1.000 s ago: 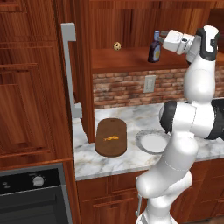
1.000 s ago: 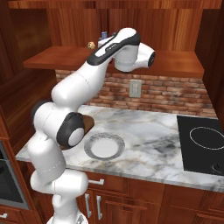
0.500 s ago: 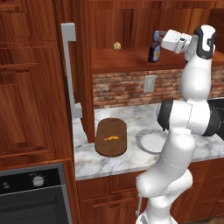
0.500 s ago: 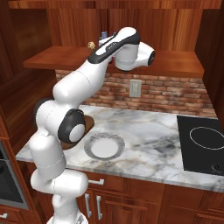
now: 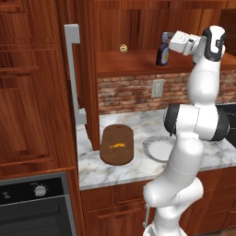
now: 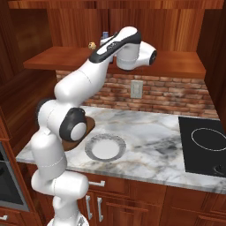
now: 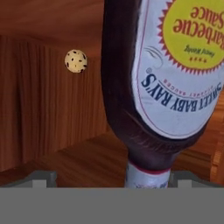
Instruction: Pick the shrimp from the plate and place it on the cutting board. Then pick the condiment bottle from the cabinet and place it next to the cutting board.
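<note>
Upper right of the left base view: the spread-jawed end effector has closed in on the dark purplish-brown condiment bottle (ungrasped) standing in the reddish-brown cabinet niche; the tiny orange shrimp already lies on the dark oval cutting board.

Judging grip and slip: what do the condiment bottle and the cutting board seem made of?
The condiment bottle looks like smooth glossy dark plastic or glass, with a printed paper-like label. The cutting board looks like dark brown wood, matte, its grain faint at best.
</note>
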